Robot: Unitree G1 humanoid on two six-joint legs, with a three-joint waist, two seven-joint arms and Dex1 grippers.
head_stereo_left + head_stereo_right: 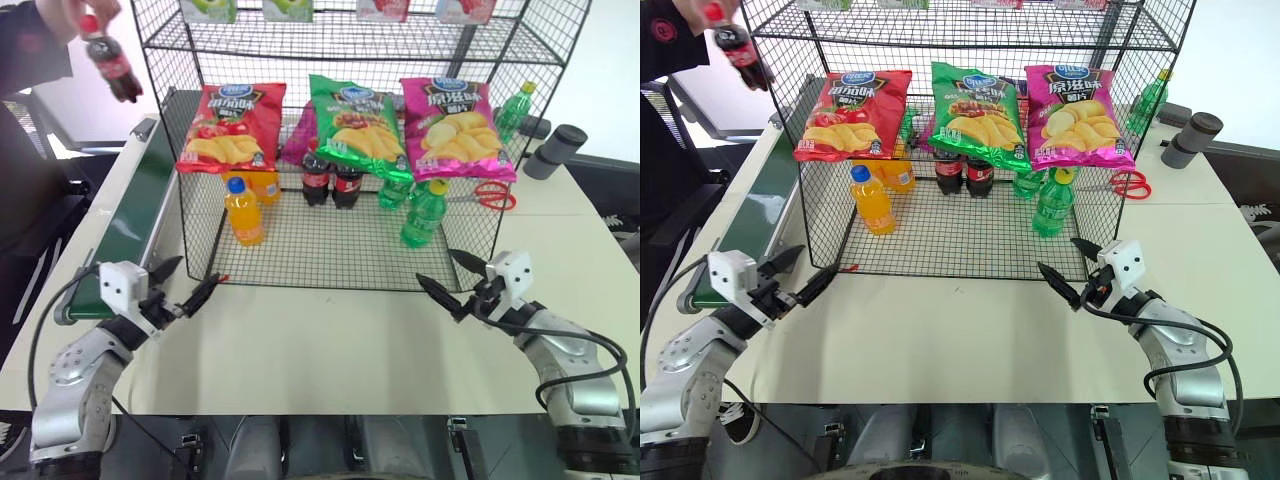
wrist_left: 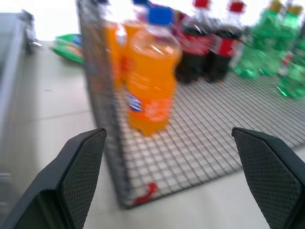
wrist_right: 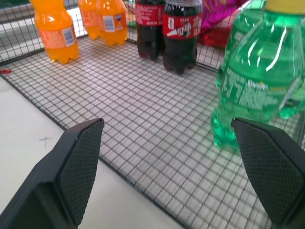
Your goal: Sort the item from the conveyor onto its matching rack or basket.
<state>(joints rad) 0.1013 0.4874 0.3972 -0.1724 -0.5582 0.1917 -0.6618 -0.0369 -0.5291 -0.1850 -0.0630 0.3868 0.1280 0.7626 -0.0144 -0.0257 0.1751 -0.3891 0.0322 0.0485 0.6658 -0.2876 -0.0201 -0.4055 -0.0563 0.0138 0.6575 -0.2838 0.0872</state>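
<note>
A person's hand (image 1: 75,15) holds the cola bottle (image 1: 112,62) up over the conveyor (image 1: 135,215), so nothing to grab yet. Left gripper (image 1: 184,283) and right gripper (image 1: 447,277) hover with jaws wide apart before the wire rack (image 1: 350,262), the left one moving.

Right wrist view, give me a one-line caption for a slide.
Open right gripper faces the black wire-grid rack, where a green plastic bottle and two dark cola bottles stand.

conveyor (image 1: 130,215) left of rack (image 1: 340,240)
</note>
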